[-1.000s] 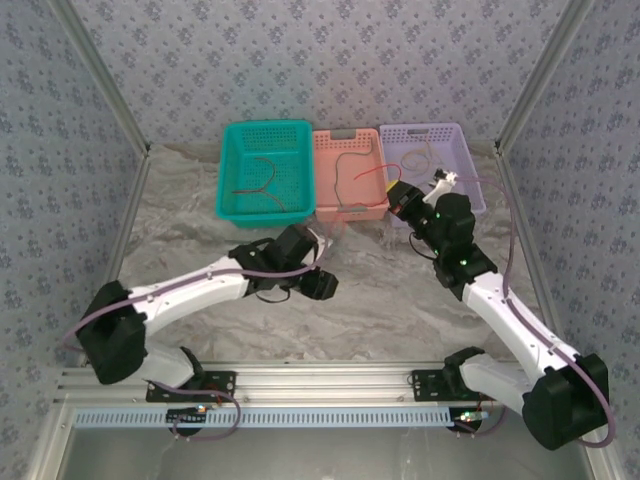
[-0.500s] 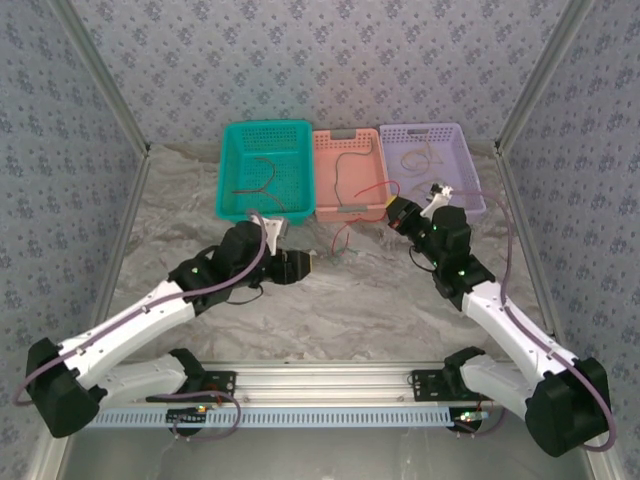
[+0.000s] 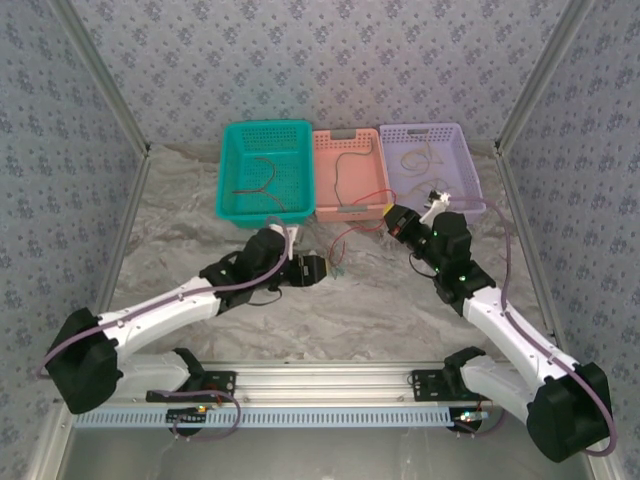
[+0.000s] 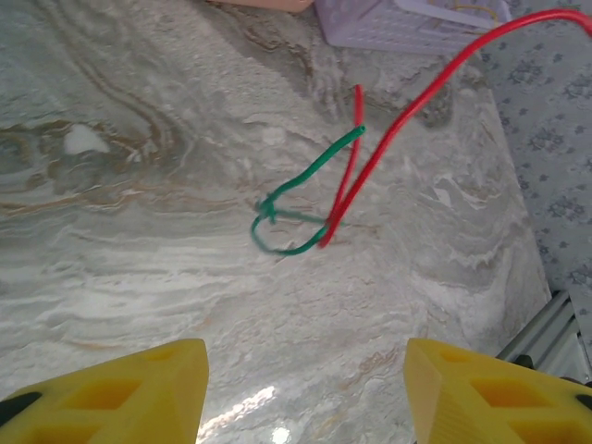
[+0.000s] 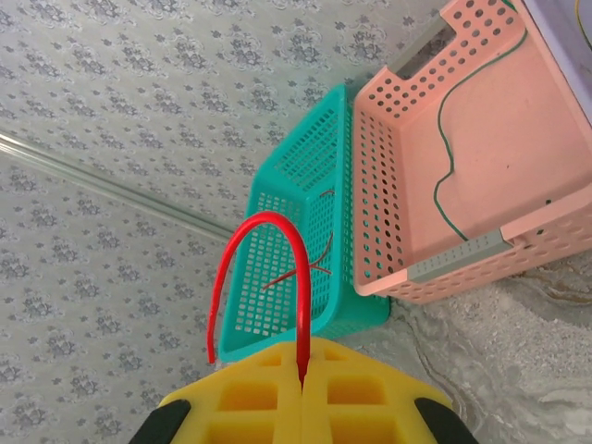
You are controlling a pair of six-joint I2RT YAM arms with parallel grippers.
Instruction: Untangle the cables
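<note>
A grey-white marbled counter (image 3: pixel 400 300) is enclosed by walls (image 3: pixel 300 60) papered in a small floral pattern. Three baskets are lined up side by side along its far edge: a teal basket (image 3: pixel 228 170) on the left, a pink basket (image 3: pixel 350 213) in the middle and a lavender basket (image 3: pixel 465 165) on the right. A brown cable (image 3: pixel 262 178) is seen lying in the teal basket, a thin dark-green cable (image 5: pixel 442 185) in the pink one, and an orange cable (image 3: pixel 418 158) in the lavender one. The right gripper (image 5: pixel 303 388) is held in the air just in front of the pink and lavender baskets. Its yellow fingers are pressed together on a red cable (image 5: pixel 250 227). From there the red cable is arched over and carried down to the open counter in front of the pink basket. There it is doubled back on itself and is crossed by a short green cable (image 4: pixel 305 180), which is looped and knotted beside it. The left gripper (image 4: pixel 305 388) is held well above the counter near this tangle, its fingers spread wide with nothing between them, apart from both cables.
</note>
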